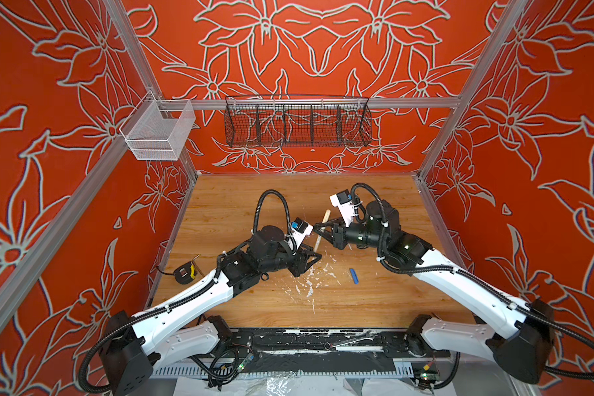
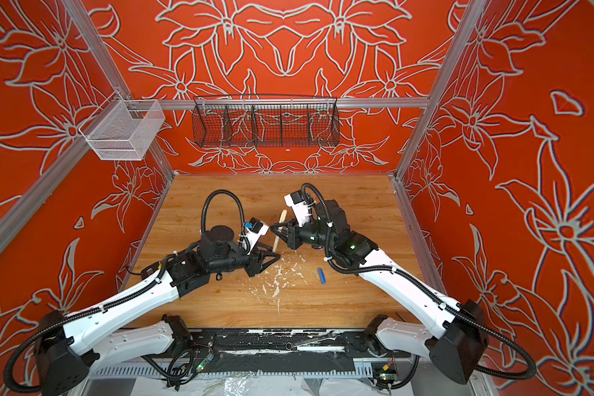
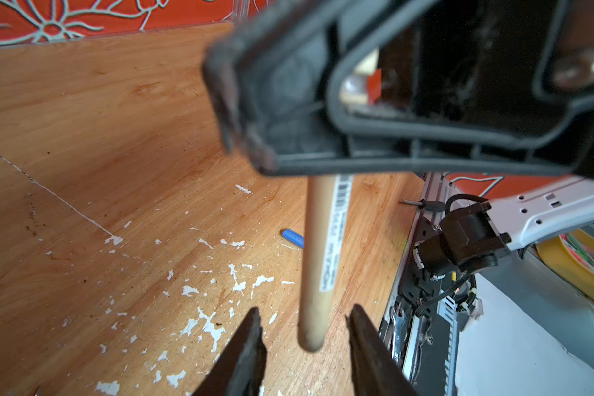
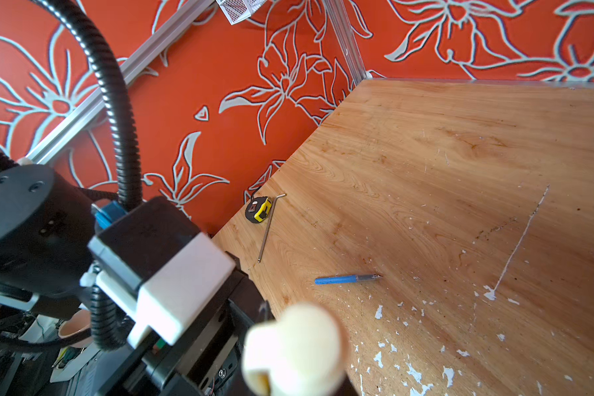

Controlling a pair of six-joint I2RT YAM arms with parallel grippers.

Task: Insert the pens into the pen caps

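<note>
A beige pen (image 1: 321,230) hangs over the table's middle, its thicker beige cap (image 1: 327,214) on the far end. My right gripper (image 1: 318,228) is shut on this pen just below the cap. In the right wrist view the cap (image 4: 295,346) is a blur hiding the jaws. My left gripper (image 3: 305,307) is open, one jaw on each side of the pen's rounded lower end (image 3: 318,267) without touching it. A blue cap (image 1: 354,276) lies on the wood to the right. In the right wrist view a blue pen (image 4: 343,278) lies uncapped; in both top views my left arm hides it.
A yellow and black tape measure (image 1: 186,272) and a hex key (image 4: 268,228) lie by the left wall. White flecks (image 1: 309,281) mark the wood. A black wire basket (image 1: 297,125) hangs on the back rail and a white mesh basket (image 1: 158,132) on the left rail.
</note>
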